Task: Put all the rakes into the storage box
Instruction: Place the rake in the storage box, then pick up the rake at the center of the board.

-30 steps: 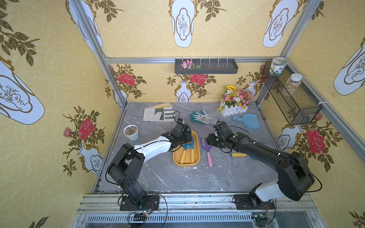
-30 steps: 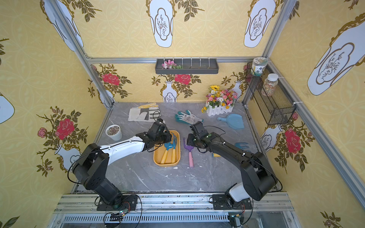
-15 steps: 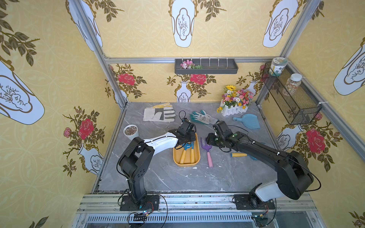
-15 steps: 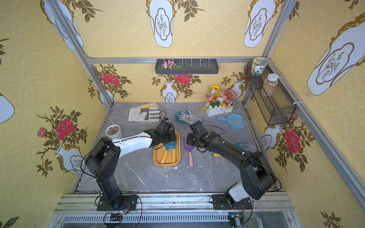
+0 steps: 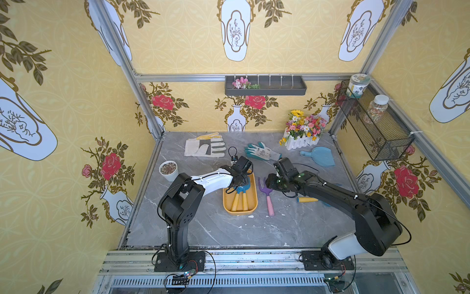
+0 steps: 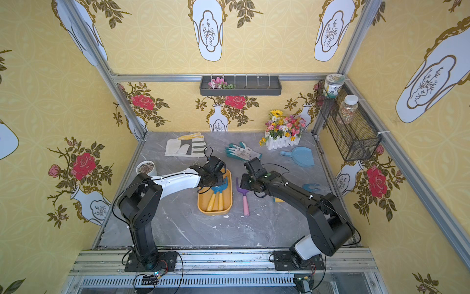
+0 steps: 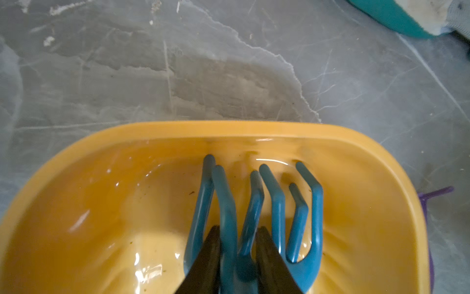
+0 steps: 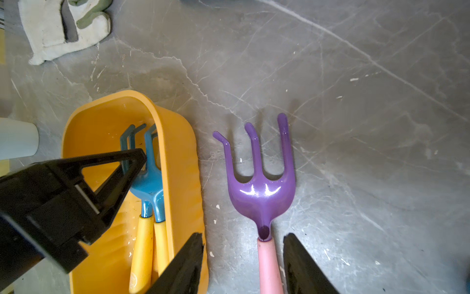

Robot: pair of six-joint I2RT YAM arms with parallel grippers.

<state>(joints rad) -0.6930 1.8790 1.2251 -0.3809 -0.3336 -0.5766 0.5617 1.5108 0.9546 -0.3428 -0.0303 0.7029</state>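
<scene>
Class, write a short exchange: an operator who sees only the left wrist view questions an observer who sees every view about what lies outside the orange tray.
Operator: I see blue rakes in the storage box and a purple sliver past its rim. What is that?
Observer: A purple rake with a pink handle, lying on the table beside the box, outside it.
Operator: Is a hand on it?
Observer: Not gripping: the right hand is open, one finger on each side of the pink handle.
</scene>
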